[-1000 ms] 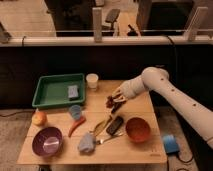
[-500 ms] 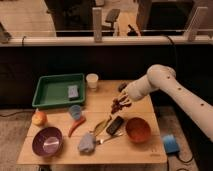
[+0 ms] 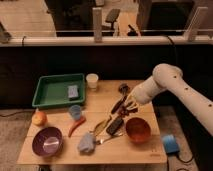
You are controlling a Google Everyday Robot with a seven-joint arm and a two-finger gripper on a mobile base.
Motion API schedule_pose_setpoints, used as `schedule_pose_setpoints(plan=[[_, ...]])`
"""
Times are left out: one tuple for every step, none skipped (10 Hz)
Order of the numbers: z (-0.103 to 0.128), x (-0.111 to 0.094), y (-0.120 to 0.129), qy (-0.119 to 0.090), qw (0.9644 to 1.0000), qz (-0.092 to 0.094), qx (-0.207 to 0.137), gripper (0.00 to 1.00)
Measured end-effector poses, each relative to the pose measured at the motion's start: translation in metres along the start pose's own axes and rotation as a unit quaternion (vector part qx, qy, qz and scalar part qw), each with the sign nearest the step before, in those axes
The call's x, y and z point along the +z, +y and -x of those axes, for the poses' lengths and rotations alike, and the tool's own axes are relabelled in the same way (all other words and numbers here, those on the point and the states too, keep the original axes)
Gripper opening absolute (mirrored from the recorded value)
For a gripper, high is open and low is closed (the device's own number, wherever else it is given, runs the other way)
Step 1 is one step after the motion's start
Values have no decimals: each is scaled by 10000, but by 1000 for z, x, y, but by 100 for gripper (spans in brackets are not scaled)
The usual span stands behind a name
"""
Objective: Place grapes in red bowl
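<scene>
Pressed together at its tips, the hand [image 3: 129, 106] hangs over the right half of the worktop [image 3: 120, 151], at the end of a white arm [image 3: 170, 84] that reaches in from the right. It pinches a small dark clump, the grapes [image 3: 133, 110] (dim, but reddish-dark and bunched). They hang clear of the wood, just beyond the back left rim of the red bowl [image 3: 140, 131] and not inside it. The red bowl sits near the front right corner, and I cannot make out anything in it.

A dark oblong object [image 3: 115, 126] lies just to the bowl's left, with a crumpled grey cloth [image 3: 86, 143] further left near the front edge. The purple bowl [image 3: 47, 141] stands at the front left, well apart from the red one. Between them lies a slim red chili pepper [image 3: 76, 125], with a small blue cup [image 3: 75, 111] just behind it. An orange round fruit [image 3: 39, 118] sits at the left edge. The green tray [image 3: 52, 92] fills the back left and holds a grey-blue sponge [image 3: 73, 91]. A white cup [image 3: 92, 81] stands just right of the tray.
</scene>
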Motion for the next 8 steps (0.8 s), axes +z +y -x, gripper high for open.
schedule_pose_setpoints(plan=[[-1,-3,8,-37,9999,122,-39,0],[-1,-5,13,-70,9997,218,-74,0],[-2,-6,16,-96,9995,287,-96,0],[-3,-7,20,-139,9992,351,-129,0],[-4,-9,26,-197,9988,422,-170,0],[-5,-11,31,-229,9985,460,-181,0],[-7,-12,37,-262,9983,477,-184,0],[-8,-13,44,-293,9982,490,-183,0]])
